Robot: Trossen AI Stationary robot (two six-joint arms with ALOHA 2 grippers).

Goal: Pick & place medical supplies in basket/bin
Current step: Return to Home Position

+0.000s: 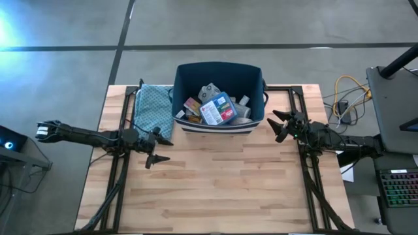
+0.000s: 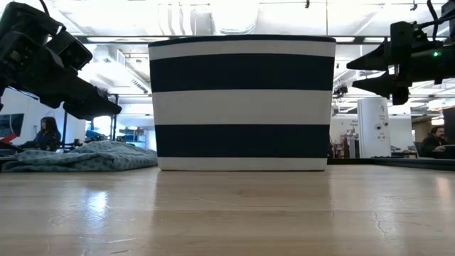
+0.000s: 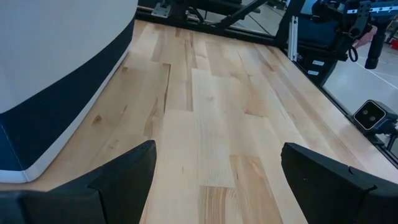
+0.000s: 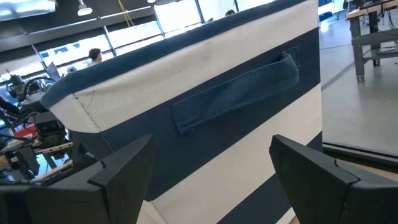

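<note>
Now | left pincer (image 1: 168, 149) apart, empty | right pincer (image 1: 275, 125) apart, empty | navy striped bin (image 1: 219, 65) between them, medical supplies (image 1: 217, 108) inside | likely light, soft-walled; grip side handle (image 4: 236, 93)

1. From above, you get bright, even light on the table (image 1: 215, 189); white glare burns the floor (image 1: 8, 29) at the left edge; shadows stay soft.
2. At table height, ceiling lights (image 2: 234, 14) blow out behind the bin (image 2: 242, 103); a pale sheen lies on the table at left.
3. At your right wrist, lamps (image 4: 84, 9) glow overhead.
</note>
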